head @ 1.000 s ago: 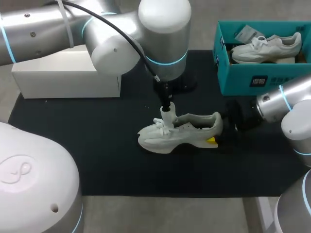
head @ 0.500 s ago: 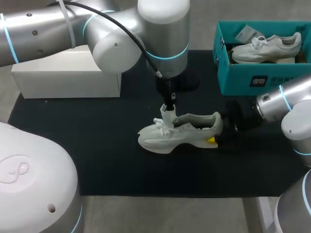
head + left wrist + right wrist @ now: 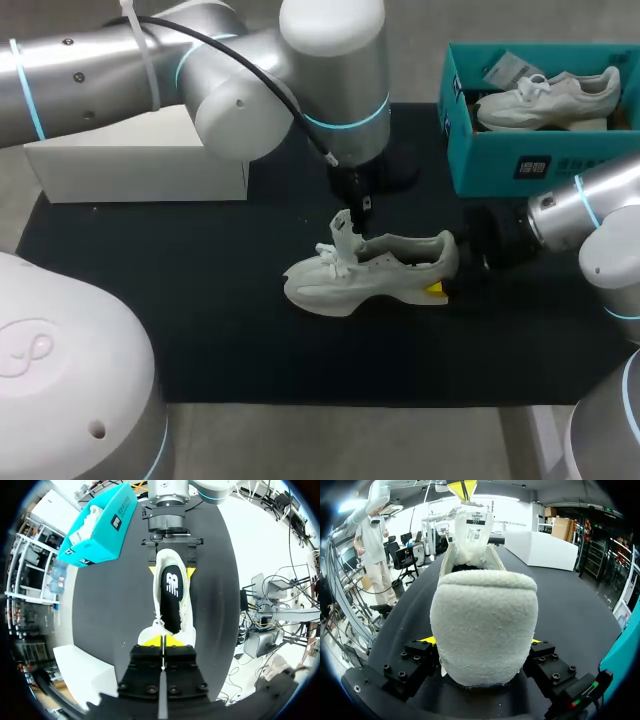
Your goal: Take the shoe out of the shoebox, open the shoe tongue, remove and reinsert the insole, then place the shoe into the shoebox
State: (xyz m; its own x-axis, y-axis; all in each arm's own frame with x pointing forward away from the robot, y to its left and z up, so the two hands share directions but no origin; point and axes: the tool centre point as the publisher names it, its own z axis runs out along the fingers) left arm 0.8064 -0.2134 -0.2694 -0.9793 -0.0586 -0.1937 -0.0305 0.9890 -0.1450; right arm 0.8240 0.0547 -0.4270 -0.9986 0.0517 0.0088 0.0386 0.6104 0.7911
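Observation:
A white shoe (image 3: 370, 275) lies on its sole in the middle of the black mat, toe to the left. My left gripper (image 3: 346, 218) hangs over it from above, shut just to the right of the upright tongue (image 3: 472, 527). In the left wrist view its yellow tips (image 3: 163, 640) are pressed together, and ahead of them the black insole (image 3: 171, 595) lies inside the shoe. My right gripper (image 3: 482, 645) clasps the fuzzy heel (image 3: 485, 625) from both sides, low on the mat. The teal shoebox (image 3: 500, 165) stands at the back right with a second white shoe (image 3: 545, 98) in it.
A white box (image 3: 140, 165) stands at the back left of the mat (image 3: 200, 310). The left arm's big joints hang over the mat's back middle. The right arm's links fill the right edge, just in front of the shoebox.
My left gripper has come off the tongue and moved a little to the right, leaving the tongue upright. The shoe and the right gripper have stayed put.

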